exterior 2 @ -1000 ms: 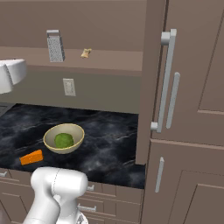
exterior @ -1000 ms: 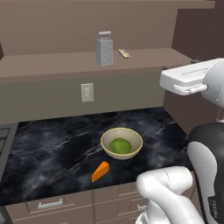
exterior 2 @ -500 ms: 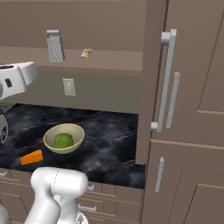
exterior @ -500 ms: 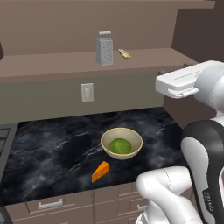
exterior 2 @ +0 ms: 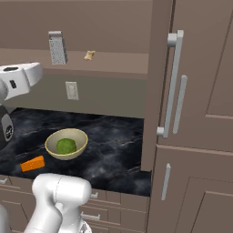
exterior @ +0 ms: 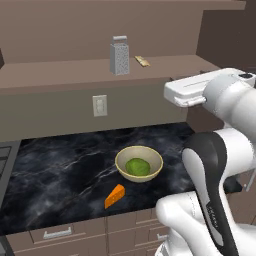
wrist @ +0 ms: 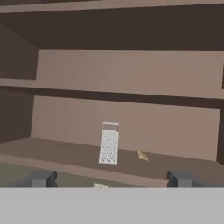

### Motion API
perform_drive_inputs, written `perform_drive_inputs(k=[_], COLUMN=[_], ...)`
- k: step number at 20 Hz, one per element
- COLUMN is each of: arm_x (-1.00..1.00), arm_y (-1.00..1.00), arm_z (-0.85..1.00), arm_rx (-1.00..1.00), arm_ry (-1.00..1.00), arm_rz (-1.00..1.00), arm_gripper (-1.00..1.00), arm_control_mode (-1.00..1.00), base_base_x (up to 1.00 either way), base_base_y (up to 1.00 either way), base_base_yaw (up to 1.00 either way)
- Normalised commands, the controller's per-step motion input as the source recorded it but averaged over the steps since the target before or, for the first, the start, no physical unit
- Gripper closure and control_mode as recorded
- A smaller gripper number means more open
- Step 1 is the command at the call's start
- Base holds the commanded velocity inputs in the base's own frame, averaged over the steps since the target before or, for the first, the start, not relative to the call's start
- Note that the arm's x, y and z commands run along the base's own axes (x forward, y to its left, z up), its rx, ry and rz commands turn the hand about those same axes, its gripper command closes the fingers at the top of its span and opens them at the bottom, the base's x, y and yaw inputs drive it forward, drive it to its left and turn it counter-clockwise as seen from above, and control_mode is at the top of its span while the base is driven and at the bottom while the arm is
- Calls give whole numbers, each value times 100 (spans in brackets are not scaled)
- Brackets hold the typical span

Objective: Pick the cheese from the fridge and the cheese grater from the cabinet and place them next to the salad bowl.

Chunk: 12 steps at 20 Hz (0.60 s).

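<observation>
The grey cheese grater (exterior: 119, 56) (exterior 2: 57, 48) (wrist: 109, 144) stands upright on the brown shelf board of the cabinet (exterior: 60, 80) (wrist: 52, 151). My gripper (wrist: 111, 179) is open, level with the shelf and some way in front of the grater, holding nothing. The arm's white hand (exterior: 187, 90) hovers right of the grater, above the counter. Down on the black counter, the orange cheese (exterior: 115, 196) (exterior 2: 33, 164) lies just in front and left of the cream salad bowl (exterior: 139, 163) (exterior 2: 66, 144). The fridge is out of view.
A small tan scrap (exterior: 142, 61) (wrist: 141, 155) lies on the shelf right of the grater. A wall outlet (exterior: 100, 105) sits below the shelf. A tall brown panelled column with long handles (exterior 2: 182, 91) borders the black marble counter (exterior: 60, 170) on the right.
The hand has advanced toward the shelf, reaching further into both base views. Grater, cheese and bowl have stayed put, and the jaws remain open.
</observation>
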Motion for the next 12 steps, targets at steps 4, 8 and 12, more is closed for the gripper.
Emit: perform_drive_inputs(k=[4,8,12], arm_x=[25,27,12], arm_y=[0,0,0], arm_z=[30,30,15], arm_rx=[3,1,0], arm_ry=[28,26,17], arm_rz=[0,0,0], arm_gripper=[-100,-100,-100], arm_control_mode=[-100,-100,-100], base_base_x=[0,0,0], base_base_y=[0,0,0], base_base_yaw=[0,0,0])
